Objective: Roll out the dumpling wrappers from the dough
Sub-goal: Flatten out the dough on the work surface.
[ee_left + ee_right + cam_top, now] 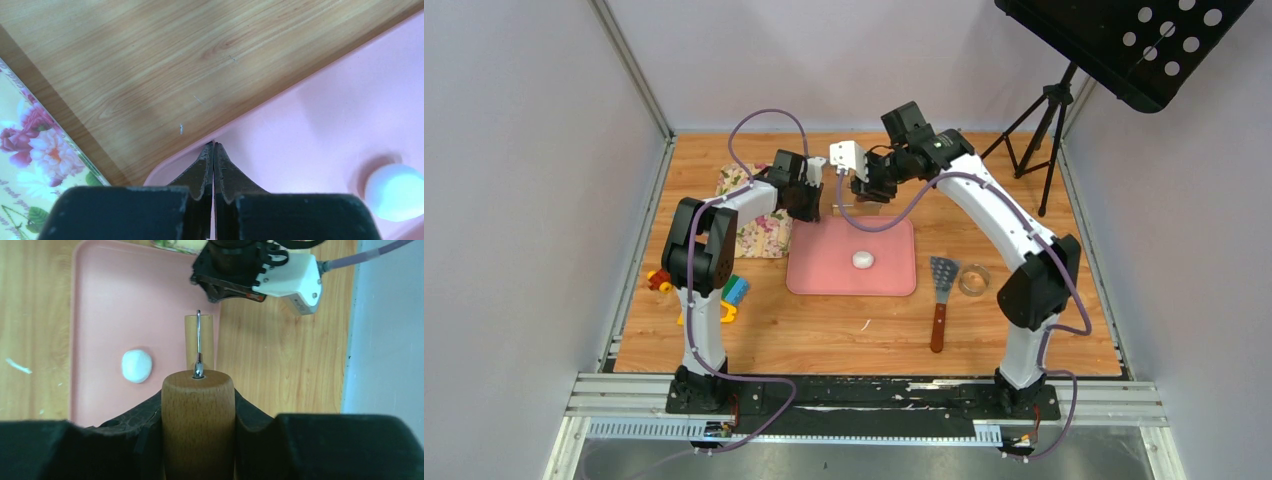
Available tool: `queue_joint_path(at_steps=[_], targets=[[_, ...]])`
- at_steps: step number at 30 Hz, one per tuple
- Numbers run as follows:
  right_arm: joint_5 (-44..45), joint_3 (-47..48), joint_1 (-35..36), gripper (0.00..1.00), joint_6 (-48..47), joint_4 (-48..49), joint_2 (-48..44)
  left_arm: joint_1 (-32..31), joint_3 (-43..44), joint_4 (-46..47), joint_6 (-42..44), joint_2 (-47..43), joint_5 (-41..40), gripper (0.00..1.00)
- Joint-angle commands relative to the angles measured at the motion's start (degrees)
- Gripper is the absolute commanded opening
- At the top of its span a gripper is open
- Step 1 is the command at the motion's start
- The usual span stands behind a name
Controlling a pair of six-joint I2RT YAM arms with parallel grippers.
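A ball of white dough (862, 259) sits on the pink tray (824, 272) in the middle of the wooden table (824, 335), just toward 6 o'clock from the tray's centre and touched by neither arm. No flat round wrappers show in any view. The left claw (213, 150) is pressed together with nothing between its tips. It hangs over the tray's rim at the 10 o'clock corner, and in its own wrist view the dough shows off at 4 o'clock. The right claw (865, 190) is above the tray's far edge at 12 o'clock, close beside the left one. It is clamped on the handle of a wooden roller (197, 440), with one dark finger on each side. From the end of the handle a thin metal rod (198, 337) runs forward to a second wooden cylinder, which is over the tray's edge. In the right wrist view the dough lies at 9 o'clock from that rod. On the bare table at 3 o'clock from the tray a slotted spatula (941, 298) with a wooden handle lies, and a small shiny ring (973, 280) lies just beyond it. A floral cloth (762, 232) lies at 9 o'clock from the tray, partly under the left arm, and coloured toy blocks (729, 293) lie at 8 o'clock. A black perforated music stand (1124, 40) rises past the table's 2 o'clock corner.
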Motion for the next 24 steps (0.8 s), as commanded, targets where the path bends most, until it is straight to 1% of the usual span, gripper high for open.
queue_joint_path(at_steps=[1, 7, 11, 13, 24], targets=[[-1.95, -5.75, 1.84, 0.00, 1.70, -1.79, -8.67, -0.17, -0.37, -0.58, 1.07, -0.44, -1.88, 0.00], [-1.36, -17.68, 3.06, 0.00, 5.99, 3.29, -14.33, -0.26, -0.39, -0.65, 0.97, -0.53, -1.94, 0.00], [-0.73, -22.75, 3.51, 0.00, 7.93, 7.87, -16.05, -0.26, -0.33, -0.66, 0.99, -0.57, -1.96, 0.00], [-0.12, -23.74, 3.56, 0.00, 9.01, 9.70, -15.82, -0.22, -0.33, -0.67, 0.99, -0.54, -1.92, 0.00], [1.04, -24.07, 4.26, 0.00, 11.22, 12.22, -12.45, -0.22, -0.50, -0.47, 1.08, -0.62, -1.89, 0.00]])
